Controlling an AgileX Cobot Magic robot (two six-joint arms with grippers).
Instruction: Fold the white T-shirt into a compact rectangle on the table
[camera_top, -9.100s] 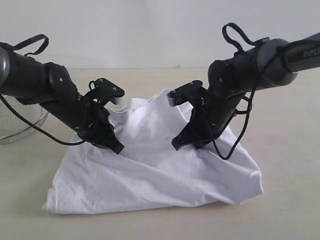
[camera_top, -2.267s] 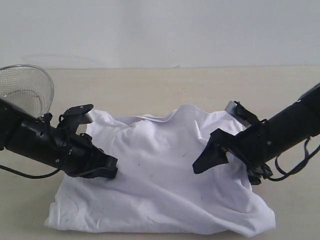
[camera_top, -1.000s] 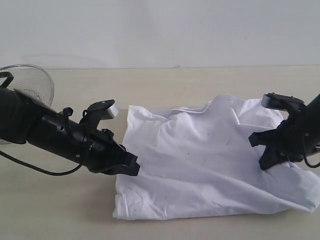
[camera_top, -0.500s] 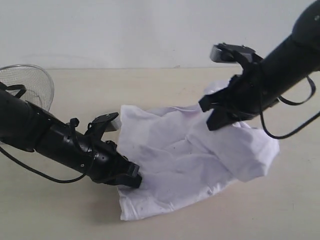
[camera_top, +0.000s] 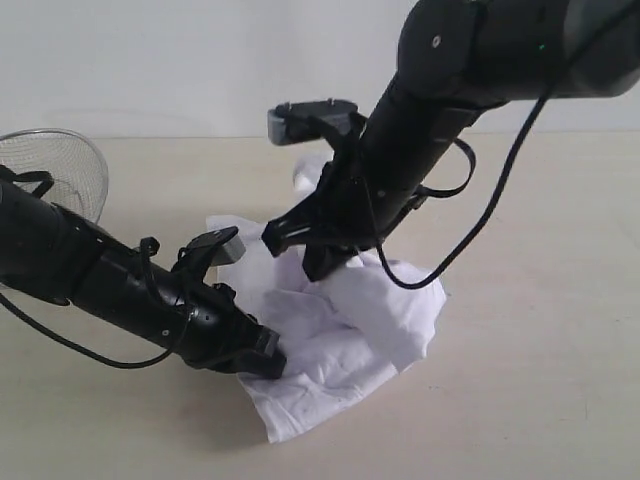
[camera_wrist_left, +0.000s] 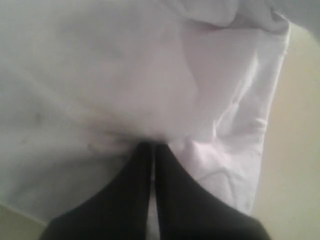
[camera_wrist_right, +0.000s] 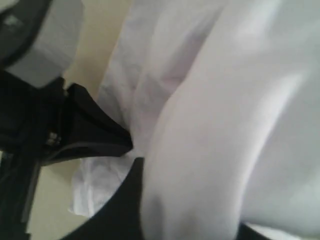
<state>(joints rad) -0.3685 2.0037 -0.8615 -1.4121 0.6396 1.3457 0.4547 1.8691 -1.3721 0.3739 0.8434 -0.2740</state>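
Note:
The white T-shirt lies bunched and crumpled on the table, its right half carried over toward the left. My left gripper is low at the shirt's left edge; in the left wrist view its fingers are shut on the white T-shirt. My right gripper has reached across the middle and holds a raised fold above the pile. In the right wrist view the white T-shirt drapes over the jaws, leaving one dark finger visible. No lettering shows.
A round wire-mesh basket stands at the far left behind my left arm. The right arm's cable hangs in a loop over the shirt's right side. In the right wrist view the left gripper sits close by.
My right gripper has swung from the right side up and over to the left, dragging the shirt's right half onto the left half. The left gripper has moved sideways and is at the left edge.

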